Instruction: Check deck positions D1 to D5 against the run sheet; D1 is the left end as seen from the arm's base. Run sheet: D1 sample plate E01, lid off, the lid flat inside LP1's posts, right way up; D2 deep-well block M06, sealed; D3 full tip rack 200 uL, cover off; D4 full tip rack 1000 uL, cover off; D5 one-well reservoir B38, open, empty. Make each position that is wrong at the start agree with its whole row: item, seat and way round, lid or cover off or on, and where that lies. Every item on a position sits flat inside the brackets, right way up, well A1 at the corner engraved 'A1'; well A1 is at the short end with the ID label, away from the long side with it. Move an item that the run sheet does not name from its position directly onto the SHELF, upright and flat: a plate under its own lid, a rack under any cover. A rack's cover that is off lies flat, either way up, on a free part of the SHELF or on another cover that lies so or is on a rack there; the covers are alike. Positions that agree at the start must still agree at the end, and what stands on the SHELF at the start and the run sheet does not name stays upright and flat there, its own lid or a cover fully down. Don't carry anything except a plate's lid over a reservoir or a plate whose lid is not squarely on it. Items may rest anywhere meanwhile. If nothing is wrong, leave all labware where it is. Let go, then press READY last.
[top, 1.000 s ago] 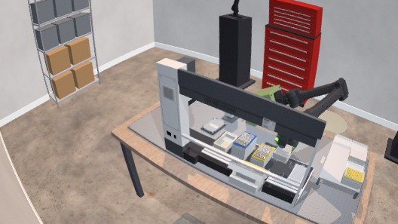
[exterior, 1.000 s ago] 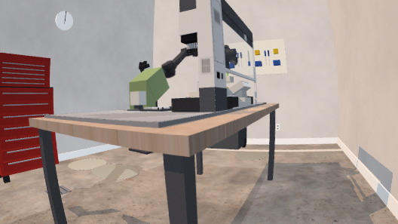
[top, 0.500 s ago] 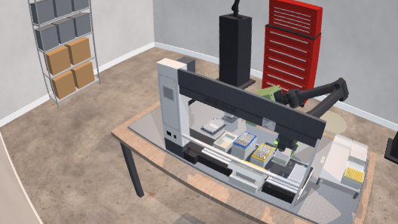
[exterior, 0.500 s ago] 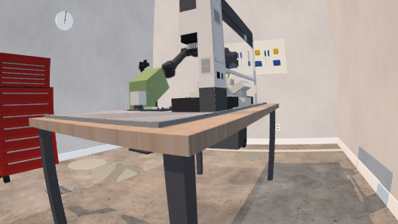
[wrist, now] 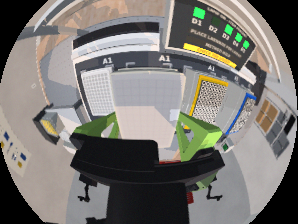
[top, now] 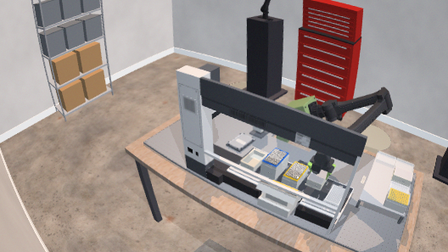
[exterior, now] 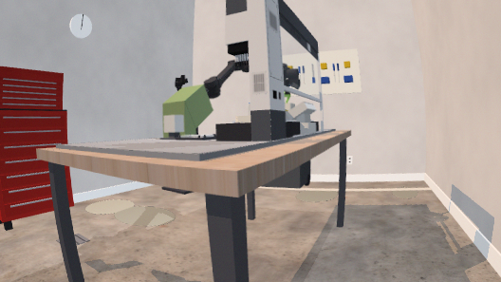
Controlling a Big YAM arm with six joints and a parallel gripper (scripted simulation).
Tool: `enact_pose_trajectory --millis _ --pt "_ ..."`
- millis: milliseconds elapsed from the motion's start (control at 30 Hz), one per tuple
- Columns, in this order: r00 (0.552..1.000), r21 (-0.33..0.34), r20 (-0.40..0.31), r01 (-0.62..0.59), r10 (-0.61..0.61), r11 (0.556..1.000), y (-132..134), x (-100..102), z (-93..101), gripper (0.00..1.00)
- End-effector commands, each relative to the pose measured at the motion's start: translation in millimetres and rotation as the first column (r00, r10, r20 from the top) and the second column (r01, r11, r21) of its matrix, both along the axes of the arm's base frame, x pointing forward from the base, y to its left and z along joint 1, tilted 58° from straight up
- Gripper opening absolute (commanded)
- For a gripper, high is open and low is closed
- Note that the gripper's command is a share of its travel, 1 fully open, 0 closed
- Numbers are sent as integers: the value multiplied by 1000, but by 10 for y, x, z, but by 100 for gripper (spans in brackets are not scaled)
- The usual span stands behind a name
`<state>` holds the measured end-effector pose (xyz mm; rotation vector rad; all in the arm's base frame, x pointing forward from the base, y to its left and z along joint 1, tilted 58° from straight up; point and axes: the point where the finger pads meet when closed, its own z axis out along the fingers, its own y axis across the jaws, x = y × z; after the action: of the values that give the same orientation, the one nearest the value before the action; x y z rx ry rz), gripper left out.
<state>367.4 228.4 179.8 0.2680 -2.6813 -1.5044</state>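
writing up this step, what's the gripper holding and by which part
The green-fingered gripper is shut on a flat pale grey rectangular piece, fingers across its two opposite sides.

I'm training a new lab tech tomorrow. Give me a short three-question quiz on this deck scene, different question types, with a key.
1. True or false: the gripper has its jaws closed on a pale grey block.
2. Multiple choice: in the top view, what colour frames the tip rack next to the blue-framed rack? A red, B yellow, C black.
3. Fill in: the red tool chest stands behind the table, beside a tall black ____ carrying a small arm.

Key: 1 true; 2 B; 3 pedestal.
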Motion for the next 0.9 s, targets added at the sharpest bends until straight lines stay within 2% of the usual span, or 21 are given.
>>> enact_pose_trajectory --millis 0,133,167,233,300,433,500,700,733,867 --pt "1000 -3 -6 11 -11 1000 53 18 -35 0" --pt "1000 -3 -9 11 -11 1000 81 13 -66 0" --pt "998 6 28 48 -48 999 -22 207 66 0" --pt "1000 5 23 15 -15 1000 125 90 35 0" --pt "1000 -1 -2 11 -11 1000 151 1 -80 0" --pt "1000 -4 -11 11 -11 1000 207 1 -153 0" --pt "1000 -1 2 20 -20 1000 212 58 -123 0" --pt "1000 -2 -1 11 -11 1000 290 -14 -168 0" --pt "999 6 22 32 -32 999 254 138 -84 0" --pt "1000 -3 -9 11 -11 1000 360 -28 -243 0"
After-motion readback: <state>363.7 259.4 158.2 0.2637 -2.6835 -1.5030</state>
